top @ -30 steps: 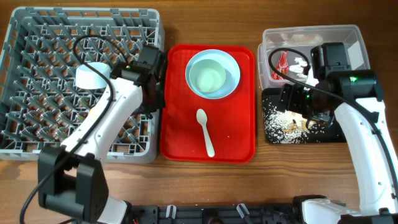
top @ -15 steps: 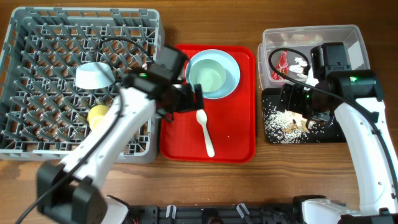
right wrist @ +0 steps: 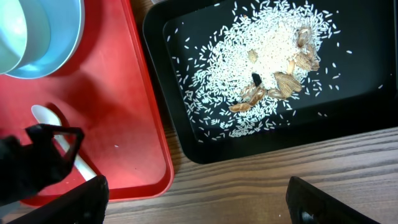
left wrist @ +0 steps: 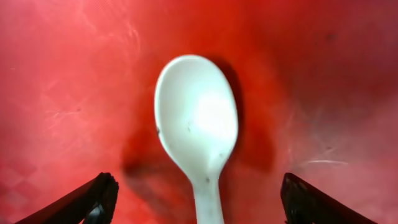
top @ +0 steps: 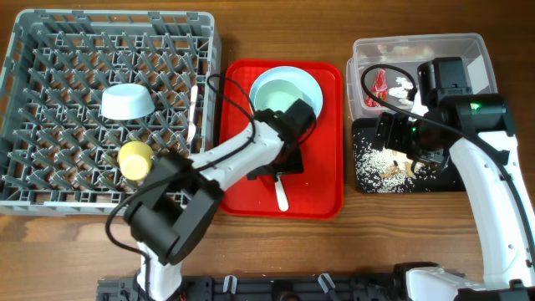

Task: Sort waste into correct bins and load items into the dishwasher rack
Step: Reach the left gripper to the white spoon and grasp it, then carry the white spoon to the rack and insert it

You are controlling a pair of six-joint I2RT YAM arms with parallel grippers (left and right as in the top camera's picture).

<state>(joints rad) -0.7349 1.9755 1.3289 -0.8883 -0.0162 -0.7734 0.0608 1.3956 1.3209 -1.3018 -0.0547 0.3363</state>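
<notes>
My left gripper (top: 280, 164) hangs open low over the white spoon (left wrist: 196, 118) on the red serving tray (top: 322, 180), one finger on each side of the handle, not touching it. A light blue bowl (top: 286, 99) sits at the tray's far end. In the grey dishwasher rack (top: 50, 50) are an upturned bowl (top: 126, 101), a yellow cup (top: 135, 157) and a white fork (top: 192, 113). My right gripper (right wrist: 196, 193) is open and empty above the black tray (right wrist: 373, 106) of rice scraps (right wrist: 261, 56). The clear tub (top: 468, 50) holds the red wrapper (top: 381, 84) and the tissue (top: 405, 84).
The red tray (right wrist: 124, 112) lies between the rack and the two bins, with a strip of bare wood on each side. The clear tub stands directly behind the black tray (top: 451, 180). My left arm stretches across the tray's near left part.
My left arm swung from the rack over to the spoon on the red tray and its jaws opened. The yellow cup now shows in the rack. The right arm has stayed still.
</notes>
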